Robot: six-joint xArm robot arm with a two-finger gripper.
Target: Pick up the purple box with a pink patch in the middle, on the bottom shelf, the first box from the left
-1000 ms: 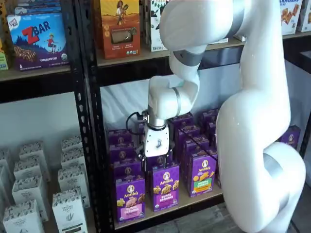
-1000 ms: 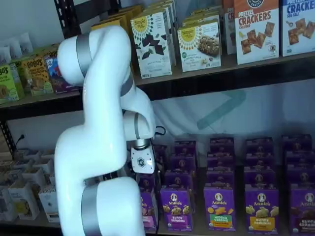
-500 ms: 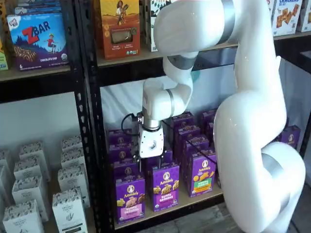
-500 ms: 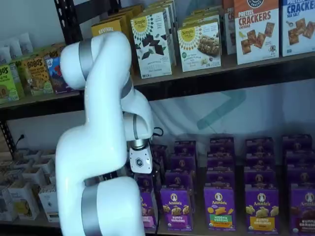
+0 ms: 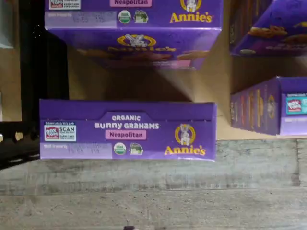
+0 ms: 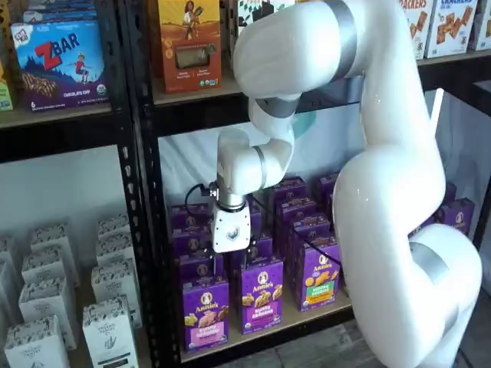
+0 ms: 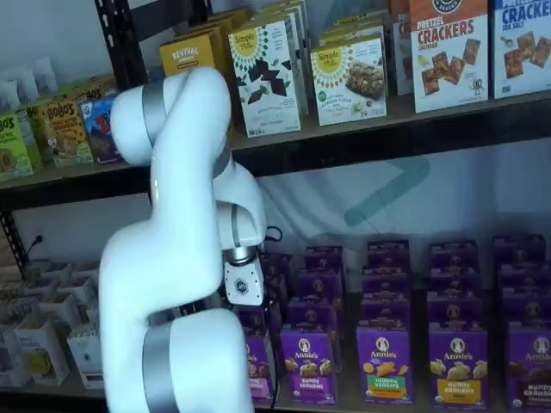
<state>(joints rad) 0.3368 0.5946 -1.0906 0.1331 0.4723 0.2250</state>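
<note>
The purple box (image 6: 205, 313) stands upright at the front left of the bottom shelf (image 6: 270, 326), with a pink band on its lower front. The arm half hides it in a shelf view (image 7: 262, 368). The wrist view looks down on its top flap (image 5: 127, 130), marked "Bunny Grahams Neapolitan", at the edge of the tan board (image 5: 224, 120). My gripper (image 6: 232, 254) hangs above this left column, over the boxes behind the front one. Its white body also shows in a shelf view (image 7: 244, 303). The fingers blend into the dark boxes, so no gap can be made out. It holds nothing.
More purple boxes stand in rows behind and to the right, one with a purple band (image 6: 261, 296) and one with a green band (image 6: 318, 276). A black perforated upright (image 6: 143, 199) stands close on the left. White boxes (image 6: 107, 331) fill the neighbouring rack. Grey floor planks (image 5: 153, 196) lie below the shelf edge.
The gripper has moved left and slightly down, from above the second column to above the leftmost column. The boxes have not moved.
</note>
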